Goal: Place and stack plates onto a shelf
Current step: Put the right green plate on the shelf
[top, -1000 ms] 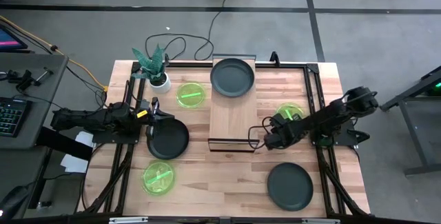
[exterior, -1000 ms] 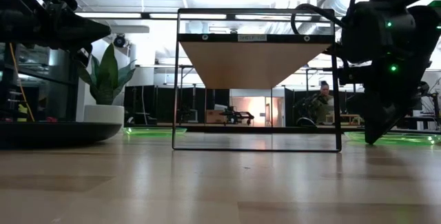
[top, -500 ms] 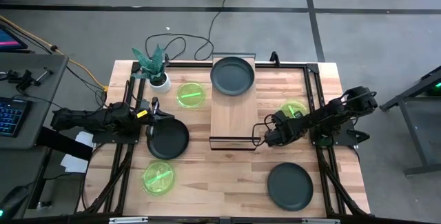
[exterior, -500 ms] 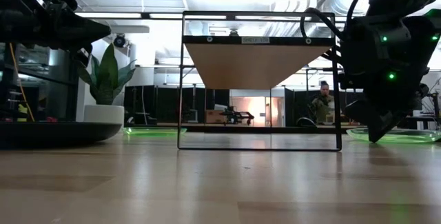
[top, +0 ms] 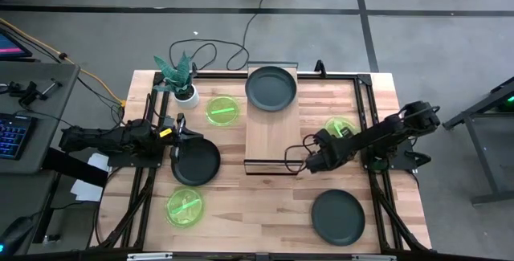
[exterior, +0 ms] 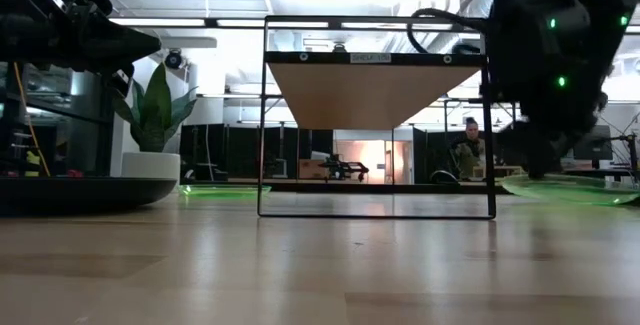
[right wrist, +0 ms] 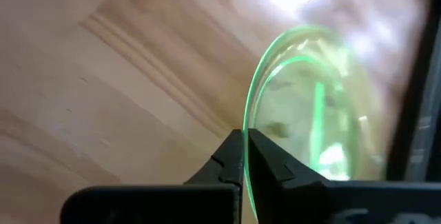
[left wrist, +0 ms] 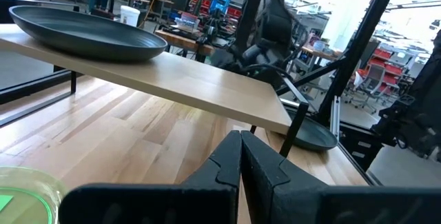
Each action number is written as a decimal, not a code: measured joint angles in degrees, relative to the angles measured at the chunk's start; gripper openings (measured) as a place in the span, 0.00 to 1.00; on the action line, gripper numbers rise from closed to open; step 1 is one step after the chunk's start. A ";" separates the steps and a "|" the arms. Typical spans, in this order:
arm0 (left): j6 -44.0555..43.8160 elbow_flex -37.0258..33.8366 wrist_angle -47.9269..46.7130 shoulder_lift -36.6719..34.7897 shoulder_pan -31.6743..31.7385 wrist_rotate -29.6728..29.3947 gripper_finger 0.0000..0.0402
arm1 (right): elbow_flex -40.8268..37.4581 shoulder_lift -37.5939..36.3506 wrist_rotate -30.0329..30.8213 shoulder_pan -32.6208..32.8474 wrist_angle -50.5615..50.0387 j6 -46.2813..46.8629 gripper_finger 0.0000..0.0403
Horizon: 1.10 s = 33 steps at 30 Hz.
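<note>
A light-wood shelf [top: 271,132] stands mid-table, and a dark grey plate [top: 271,89] lies on its far end. My right gripper [top: 321,150] is shut on a green plate [top: 340,126] just right of the shelf. My left gripper [top: 178,136] is shut on nothing. It hovers over the far left rim of a dark plate [top: 195,162] that lies flat on the table. Two more green plates [top: 222,111] [top: 185,208] and another dark plate [top: 338,217] rest flat on the tabletop. My right gripper pinches the green plate's rim [right wrist: 249,124] between its two fingers, on the side nearest the shelf. The fingers slant down onto it from above. The plate [exterior: 575,187] sits tilted, its held side raised and its opposite side low by the table.
A white pot with a green plant [top: 183,80] stands at the far left corner. The shelf's thin black frame [exterior: 375,210] stands close to the left of my right gripper. Black rails run along the table's left and right sides. A person sits in the room beyond.
My right gripper has shut on the green plate's rim. The held side has come up off the table, and the plate now sits tilted where it lay flat before.
</note>
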 joint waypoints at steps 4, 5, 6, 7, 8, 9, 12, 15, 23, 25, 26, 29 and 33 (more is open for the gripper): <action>0.02 0.02 -0.01 -0.01 -0.02 0.00 0.00 | 5.64 0.00 2.69 1.68 -10.46 1.73 0.00; 0.02 0.02 -0.01 -0.01 0.00 0.00 0.00 | 7.38 0.00 3.38 2.02 -12.86 1.80 0.00; 0.02 0.01 -0.01 0.01 -0.01 0.01 0.00 | 9.17 0.00 4.16 2.30 -15.00 1.79 0.00; 0.02 0.00 0.01 0.00 -0.01 0.00 0.00 | 11.00 0.00 5.03 2.53 -16.94 1.81 0.00; 0.01 0.01 -0.01 0.01 -0.01 0.00 0.00 | 12.84 0.00 5.91 2.67 -18.56 1.79 0.00; 0.02 0.01 -0.01 0.00 0.00 0.00 0.00 | 14.54 0.00 6.70 2.75 -19.85 1.70 0.00; 0.02 0.01 -0.01 -0.01 0.00 0.01 0.00 | 18.18 -0.02 7.66 2.73 -21.88 1.65 0.00; 0.02 0.02 0.01 0.01 -0.02 0.00 0.00 | 18.60 -0.02 6.54 2.72 -21.54 1.54 0.00; 0.02 0.02 -0.01 0.01 0.00 0.00 0.00 | 6.84 -0.18 3.62 5.68 -15.20 10.31 0.00; 0.02 0.02 -0.01 0.00 -0.01 0.00 0.00 | 3.70 -1.05 3.63 6.09 -11.96 12.83 0.00; 0.01 0.00 0.00 0.00 0.00 0.00 0.00 | 1.97 -1.95 3.63 6.13 -9.69 13.60 0.01; 0.02 0.01 -0.01 0.01 0.00 0.01 0.00 | -3.40 -5.19 3.63 5.31 -1.60 14.11 0.06; 0.02 0.02 -0.01 0.01 0.00 0.00 0.00 | -10.04 -10.02 4.88 3.45 6.84 14.24 0.19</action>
